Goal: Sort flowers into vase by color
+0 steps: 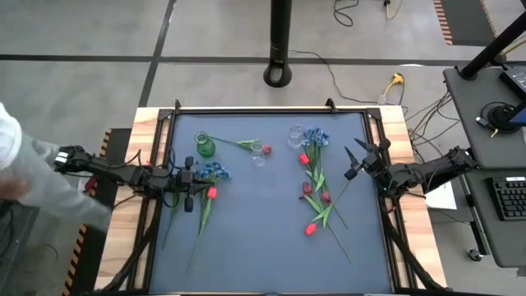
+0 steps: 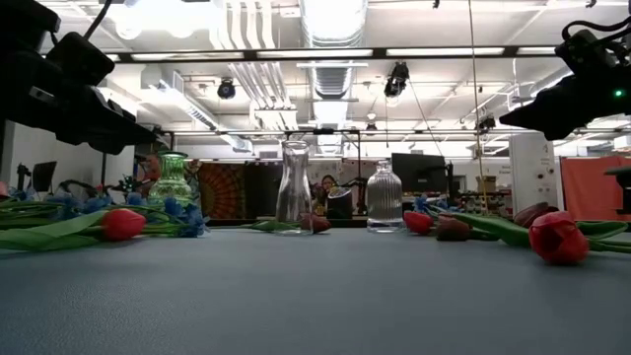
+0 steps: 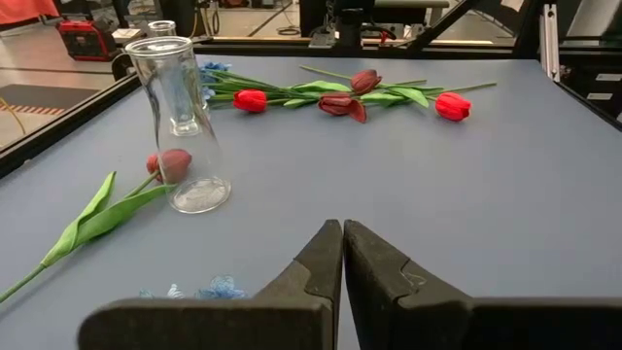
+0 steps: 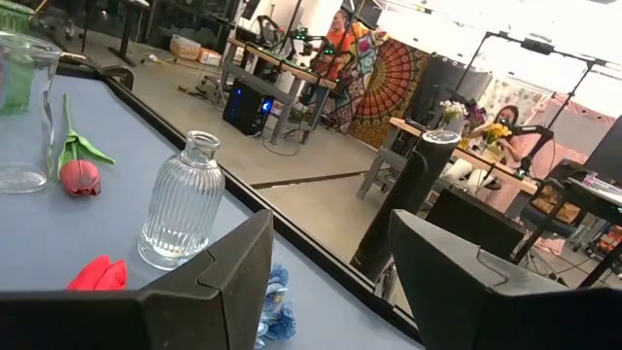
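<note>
— Which arm goes first, do you think?

— The left gripper (image 1: 187, 200), I'd guess. Its fingers are pressed together and it holds nothing, hovering right over a blue flower (image 1: 212, 172) and a red tulip (image 1: 211, 193) whose stems run from it toward the near edge of the worktop (image 1: 263, 255). It would have to spread before coming down.

— And the right one?

— The right gripper (image 1: 354, 163) stands spread and empty at the right edge. The other red tulips (image 1: 311, 228) and a blue cluster (image 1: 314, 136) lie just left of it, stems running roughly far to near.

— Anything in the vases yet?

— No. The green vase (image 1: 204, 146), the clear glass vase (image 1: 259, 152) and the ribbed glass bottle (image 1: 295, 136) stand across the far side, all empty. One tulip (image 1: 265, 149) lies flat beside the clear vase, its stem pointing toward the green one.
</note>
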Robot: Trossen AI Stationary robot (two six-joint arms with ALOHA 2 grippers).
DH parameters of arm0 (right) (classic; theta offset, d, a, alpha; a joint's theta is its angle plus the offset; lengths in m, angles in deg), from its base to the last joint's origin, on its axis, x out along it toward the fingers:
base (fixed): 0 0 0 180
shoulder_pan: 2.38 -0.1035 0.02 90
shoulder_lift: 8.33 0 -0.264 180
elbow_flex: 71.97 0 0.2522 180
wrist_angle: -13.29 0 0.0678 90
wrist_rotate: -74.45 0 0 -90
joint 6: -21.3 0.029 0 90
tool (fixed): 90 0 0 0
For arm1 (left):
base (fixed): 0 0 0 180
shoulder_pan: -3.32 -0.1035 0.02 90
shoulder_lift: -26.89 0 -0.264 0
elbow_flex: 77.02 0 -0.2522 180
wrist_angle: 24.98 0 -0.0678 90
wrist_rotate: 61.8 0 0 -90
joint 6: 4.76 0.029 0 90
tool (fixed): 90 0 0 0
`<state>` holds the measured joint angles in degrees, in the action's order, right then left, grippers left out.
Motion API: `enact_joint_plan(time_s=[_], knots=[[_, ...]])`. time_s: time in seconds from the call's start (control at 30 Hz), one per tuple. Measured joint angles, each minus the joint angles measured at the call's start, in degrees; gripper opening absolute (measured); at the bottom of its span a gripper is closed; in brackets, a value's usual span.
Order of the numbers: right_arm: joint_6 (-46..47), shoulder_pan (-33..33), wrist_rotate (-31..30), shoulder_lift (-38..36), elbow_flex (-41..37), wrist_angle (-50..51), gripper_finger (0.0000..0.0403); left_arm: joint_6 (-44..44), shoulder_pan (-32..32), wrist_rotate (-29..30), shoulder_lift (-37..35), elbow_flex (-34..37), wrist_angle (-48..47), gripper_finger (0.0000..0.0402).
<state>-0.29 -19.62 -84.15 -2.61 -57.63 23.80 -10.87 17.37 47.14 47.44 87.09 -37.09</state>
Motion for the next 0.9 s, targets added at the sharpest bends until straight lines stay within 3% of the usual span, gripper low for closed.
enact_joint_plan(time_s=[0.9], knots=[[-2.61,0.0,-0.01,0.01,0.01,-0.02,0.0201,0.0,-0.02,0.0,0.0,0.0,0.0,0.0]])
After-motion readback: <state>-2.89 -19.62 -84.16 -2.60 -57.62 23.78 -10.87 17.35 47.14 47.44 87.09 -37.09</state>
